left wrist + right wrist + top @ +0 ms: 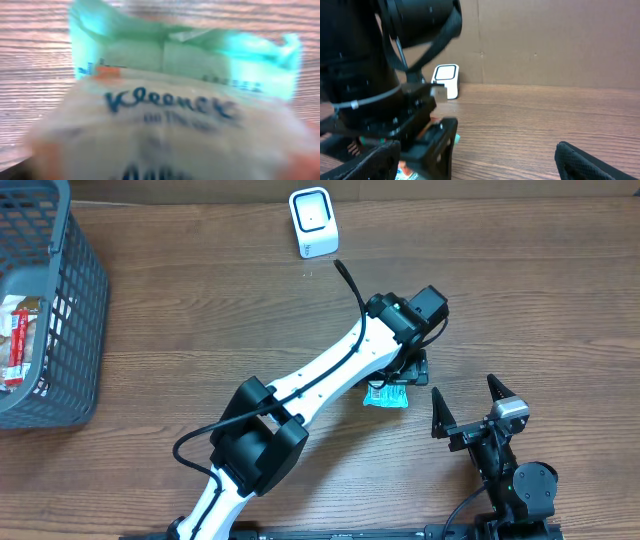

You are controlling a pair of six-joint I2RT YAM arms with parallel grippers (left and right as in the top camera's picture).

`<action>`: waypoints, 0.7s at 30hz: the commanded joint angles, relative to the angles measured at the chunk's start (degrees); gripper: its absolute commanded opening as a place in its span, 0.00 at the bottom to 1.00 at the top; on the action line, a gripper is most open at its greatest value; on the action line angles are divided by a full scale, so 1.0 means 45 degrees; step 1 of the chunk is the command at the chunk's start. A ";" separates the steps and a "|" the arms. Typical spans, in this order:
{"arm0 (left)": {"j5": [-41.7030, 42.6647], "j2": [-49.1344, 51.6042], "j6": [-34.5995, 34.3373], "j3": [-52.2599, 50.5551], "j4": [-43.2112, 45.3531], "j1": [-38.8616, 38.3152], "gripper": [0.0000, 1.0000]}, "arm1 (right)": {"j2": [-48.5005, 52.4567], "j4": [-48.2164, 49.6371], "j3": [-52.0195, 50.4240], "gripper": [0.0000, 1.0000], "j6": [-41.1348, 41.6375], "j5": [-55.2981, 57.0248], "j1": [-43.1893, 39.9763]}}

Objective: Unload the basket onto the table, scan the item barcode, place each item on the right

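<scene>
Nearest, the right hand (pixel 467 408) sits with its fingers spread wide, holding nothing. Just beyond, the Kleenex tissue pack (pixel 385 396) lies on the wooden surface (pixel 200 310), half under the left hand (pixel 403 372), which is spread, not pinching. Far back stands the white scanner (pixel 312 222).

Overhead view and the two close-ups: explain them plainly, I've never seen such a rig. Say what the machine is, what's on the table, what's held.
Two robot arms work at a wooden table. The overhead view looks straight down; the other two pictures come from a camera on each wrist. The left gripper is over a Kleenex tissue pack, which fills the blurry left wrist view; it is open and does not grip the pack. The right gripper stands open and empty. A white scanner sits at the far edge, a grey basket at the left.
</scene>
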 commanded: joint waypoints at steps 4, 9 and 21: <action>-0.0442 -0.0267 0.0665 0.0826 -0.0160 -0.0107 1.00 | -0.0102 0.0044 -0.0136 1.00 0.0039 0.0068 -0.0049; -0.0442 -0.0267 0.1224 0.0826 -0.0165 -0.0029 1.00 | -0.0102 0.0044 -0.0136 1.00 0.0039 0.0068 -0.0049; -0.0010 -0.0277 0.2069 0.1501 -0.0525 0.0335 1.00 | -0.0102 0.0044 -0.0136 1.00 0.0039 0.0068 -0.0049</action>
